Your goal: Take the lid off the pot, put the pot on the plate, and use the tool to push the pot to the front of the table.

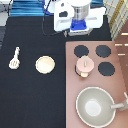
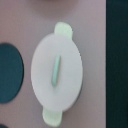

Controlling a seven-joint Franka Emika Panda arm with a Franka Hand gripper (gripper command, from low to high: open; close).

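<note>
One pot [image 1: 84, 68] is located on the stove block [image 1: 95, 85], on one of the burners, and is covered by one lid [image 1: 85, 64]; the lid [image 2: 56, 71] is centred in the wrist view with the pot's two side tabs protruding. Four black burners [image 1: 102, 50] are counted on the stove, one mostly hidden by the pot. One large grey pan [image 1: 95, 106] is seated toward the exterior view's bottom. On the table [image 1: 30, 95], one plate [image 1: 45, 64] and one tool [image 1: 15, 58] are positioned well apart from the pot, toward the exterior view's left. One gripper [image 1: 80, 24] is positioned at the exterior view's top, above the pot; its state cannot be told. No legible writing is seen.
</note>
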